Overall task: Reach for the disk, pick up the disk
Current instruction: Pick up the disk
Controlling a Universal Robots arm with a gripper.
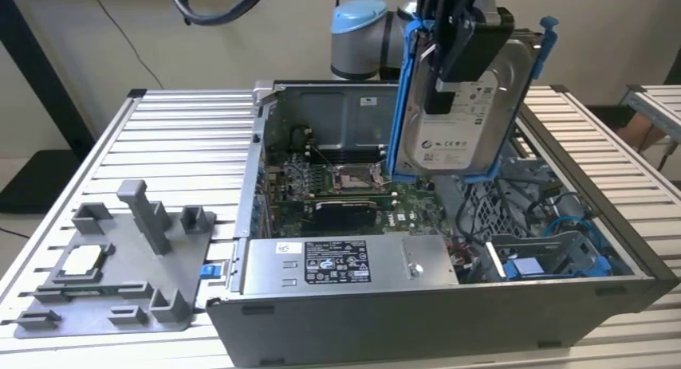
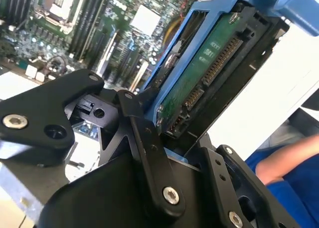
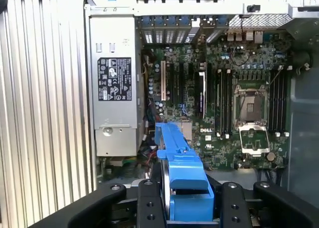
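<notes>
The gripper (image 1: 465, 46) holds the disk (image 1: 468, 106) in the air above the open computer case (image 1: 426, 305), its black jaws pinching the drive between them near its upper end. In the exterior view the disk hangs nearly upright, its white label facing the camera and the blue bracket (image 1: 406, 98) running down both long edges; its lower edge is clear of the motherboard (image 1: 352, 190) and touches nothing beneath. In the second wrist view the black fingers (image 2: 149, 158) press against the drive's flat faces on either side, and the disk's (image 2: 199, 83) green circuit board and connector strip face the camera between them. In the first wrist view the blue bracket (image 3: 182, 173) stands edge-on between the two black jaw halves, with the motherboard (image 3: 224, 108) and its empty CPU socket (image 3: 251, 101) well below. The grey power supply box (image 1: 346, 265) sits in the case along the near wall in the exterior view, well apart from the disk. The case rests on a slatted metal counter (image 1: 181, 130); on the exterior view's left lies a grey fixture tray (image 1: 117, 273) carrying a small square CPU chip (image 1: 83, 261). A person's arm in a blue sleeve (image 2: 284, 163) shows in the second wrist view.
</notes>
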